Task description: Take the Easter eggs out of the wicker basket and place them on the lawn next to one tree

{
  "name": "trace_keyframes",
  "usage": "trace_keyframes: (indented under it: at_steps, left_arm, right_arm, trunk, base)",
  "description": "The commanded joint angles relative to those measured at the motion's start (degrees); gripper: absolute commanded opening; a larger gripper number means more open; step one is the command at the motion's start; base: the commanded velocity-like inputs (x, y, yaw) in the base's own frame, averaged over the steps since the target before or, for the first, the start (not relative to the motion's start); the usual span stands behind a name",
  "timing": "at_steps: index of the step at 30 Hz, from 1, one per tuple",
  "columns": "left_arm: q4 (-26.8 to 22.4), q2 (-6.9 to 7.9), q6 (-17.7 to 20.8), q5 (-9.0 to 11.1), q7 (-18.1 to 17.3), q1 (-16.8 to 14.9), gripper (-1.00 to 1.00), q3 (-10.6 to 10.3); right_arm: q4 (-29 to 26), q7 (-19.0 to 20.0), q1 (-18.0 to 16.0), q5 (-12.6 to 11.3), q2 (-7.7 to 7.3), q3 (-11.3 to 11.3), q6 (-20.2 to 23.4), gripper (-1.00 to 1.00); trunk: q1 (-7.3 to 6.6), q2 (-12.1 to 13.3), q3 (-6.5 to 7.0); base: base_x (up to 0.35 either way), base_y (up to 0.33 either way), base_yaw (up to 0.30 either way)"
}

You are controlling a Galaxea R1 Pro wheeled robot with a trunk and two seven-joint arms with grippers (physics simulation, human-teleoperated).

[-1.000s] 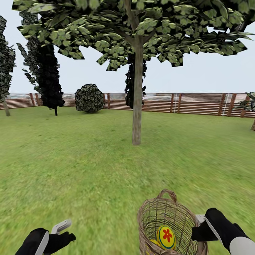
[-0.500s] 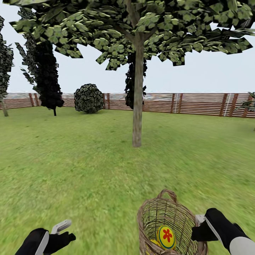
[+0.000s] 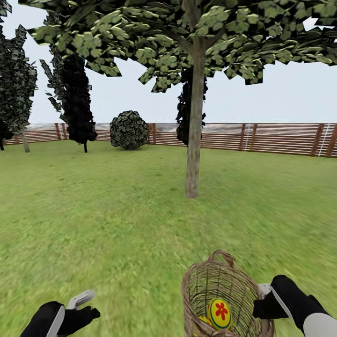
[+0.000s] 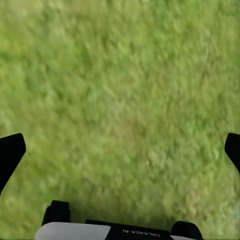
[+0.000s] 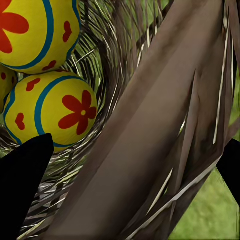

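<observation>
head: basket (image 3: pixel 224 295) low in front, off the lawn (image 3: pixel 117 224), rim clamped by right gripper (image 3: pixel 263 299); egg (image 3: pixel 220 313) inside. tree (image 3: pixel 194 140) ahead. left gripper (image 3: pixel 82 304) empty.
left wrist: jaws spread over grass.
right wrist: fingers (image 5: pixel 22 190) astride rim; eggs (image 5: pixel 55 110) in basket.

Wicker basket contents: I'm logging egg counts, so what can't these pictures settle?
- Head view: the tan open-weave wicker basket is cut by the bottom edge; one yellow flower-marked egg shows whole.
- Right wrist view: a third egg is cropped to a sliver.
- Right gripper's jaws: astride the rim.
</observation>
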Motion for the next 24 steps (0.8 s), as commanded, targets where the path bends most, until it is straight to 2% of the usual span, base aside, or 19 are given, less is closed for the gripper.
trace_keyframes:
  at_steps: [1, 24]
  left_arm:
    - [-0.05, -0.01, 0.37, 0.43, 0.08, -0.04, 1.00, 0.13]
    - [-0.07, 0.00, 0.37, 0.49, -0.01, -0.04, 1.00, 0.16]
  right_arm:
    - [-0.10, 0.51, -0.05, -0.06, -0.05, 0.27, 0.22, -1.00]
    - [-0.10, 0.50, -0.05, -0.06, -0.05, 0.24, 0.22, -1.00]
  trunk:
    - [0.04, -0.04, -0.07]
    - [0.04, -0.04, -0.07]
  base:
    - [0.337, 0.000, 0.001]
    - [0.337, 0.000, 0.000]
